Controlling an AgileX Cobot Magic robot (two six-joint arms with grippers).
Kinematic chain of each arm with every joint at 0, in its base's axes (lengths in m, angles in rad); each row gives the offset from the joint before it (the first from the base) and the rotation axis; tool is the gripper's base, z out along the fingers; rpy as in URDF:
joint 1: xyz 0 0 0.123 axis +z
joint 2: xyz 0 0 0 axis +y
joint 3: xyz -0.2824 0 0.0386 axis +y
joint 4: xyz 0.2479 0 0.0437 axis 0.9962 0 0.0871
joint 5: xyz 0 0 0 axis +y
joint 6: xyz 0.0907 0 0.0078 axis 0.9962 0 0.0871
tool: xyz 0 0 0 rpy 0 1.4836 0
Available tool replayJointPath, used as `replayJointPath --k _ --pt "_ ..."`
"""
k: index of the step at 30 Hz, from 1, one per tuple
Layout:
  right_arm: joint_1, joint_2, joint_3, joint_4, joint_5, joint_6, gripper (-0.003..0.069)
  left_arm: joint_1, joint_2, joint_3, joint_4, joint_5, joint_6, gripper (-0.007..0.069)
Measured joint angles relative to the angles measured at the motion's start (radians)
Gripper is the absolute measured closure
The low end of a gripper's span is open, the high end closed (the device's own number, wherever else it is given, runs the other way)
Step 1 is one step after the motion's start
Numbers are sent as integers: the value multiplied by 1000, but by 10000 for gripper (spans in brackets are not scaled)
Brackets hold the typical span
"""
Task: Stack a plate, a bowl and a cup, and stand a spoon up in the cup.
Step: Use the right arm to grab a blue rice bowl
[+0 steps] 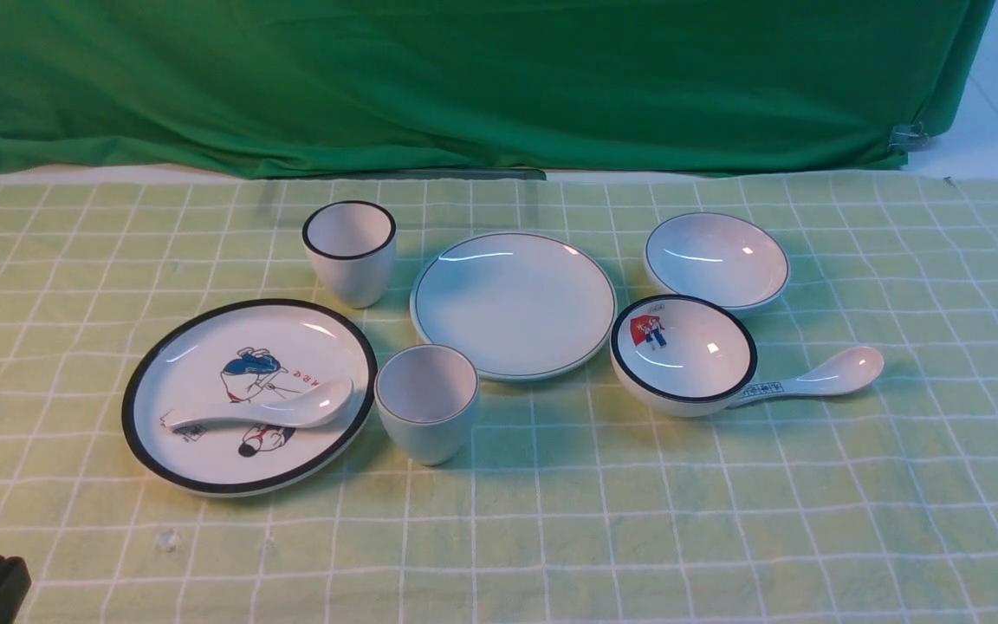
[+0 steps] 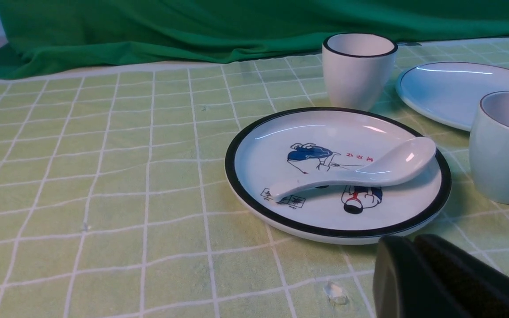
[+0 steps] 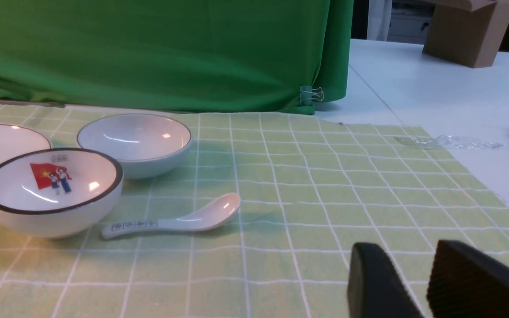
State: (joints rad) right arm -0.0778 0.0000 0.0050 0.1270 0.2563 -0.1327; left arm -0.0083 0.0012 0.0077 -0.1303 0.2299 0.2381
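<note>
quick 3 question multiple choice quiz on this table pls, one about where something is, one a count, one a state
1. Where does the plain white spoon lie?
A) on the cartoon plate
B) inside a cup
C) inside a bowl

2. How many cups are in the front view?
A) one
B) two
C) three

3. What does the plain plate carry?
A) nothing
B) a bowl
C) a cup

Answers:
1 A: the spoon rests across that plate's picture.
2 B: only the thick-rimmed cup and the thin-rimmed cup show.
3 A: its face is bare, so no stacking is done yet.
</note>
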Motion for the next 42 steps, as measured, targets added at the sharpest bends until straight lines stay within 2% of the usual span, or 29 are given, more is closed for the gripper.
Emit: replayJointPath --k 7,13,16,17,19,20,23,24,26,27,28,30,31,33,34,35,39,41,42 --pt "0 0 0 0 -12 0 418 0 0 0 91 -60 3 608" --pt "0 0 0 -1 -234 0 418 0 0 0 130 -198 9 608" --pt "0 0 0 -1 -435 3 418 0 0 0 122 -373 -5 608" --pt "0 0 0 -2 -435 3 418 0 0 0 122 -373 -7 608" --pt "0 0 0 -2 -579 76 418 0 0 0 113 -572 -50 608" --pt "0 0 0 -2 -588 85 418 0 0 0 111 -587 -53 608" --pt "0 0 0 -2 -733 276 418 0 0 0 111 -853 -76 608" --pt "0 0 0 -2 -749 298 418 0 0 0 111 -869 -75 608" --pt "0 0 0 -2 -813 380 418 0 0 0 116 -1052 -137 608" --pt "0 0 0 -2 -816 390 418 0 0 0 118 -1066 -153 608" --pt "0 0 0 -2 -840 420 419 0 0 0 130 -1200 -250 608" --pt "0 0 0 -2 -846 424 419 0 0 0 130 -1241 -289 608" --pt "0 0 -2 -2 -845 428 419 0 -2 -8 136 -1267 -352 608" --pt "0 12 -37 -2 -820 406 419 0 -4 -86 145 -1150 -428 608" --pt "0 15 -42 -2 -815 402 419 0 -4 -86 145 -1150 -428 608" --pt "0 38 -82 -4 -806 376 419 0 14 -166 158 -1028 -451 608" --pt "0 177 -232 -32 -798 335 422 0 169 -383 186 -705 -428 608" --pt "0 263 -301 -44 -755 295 447 0 288 -450 189 -626 -417 608" --pt "0 325 -344 -49 -712 248 483 0 368 -478 189 -592 -421 608"
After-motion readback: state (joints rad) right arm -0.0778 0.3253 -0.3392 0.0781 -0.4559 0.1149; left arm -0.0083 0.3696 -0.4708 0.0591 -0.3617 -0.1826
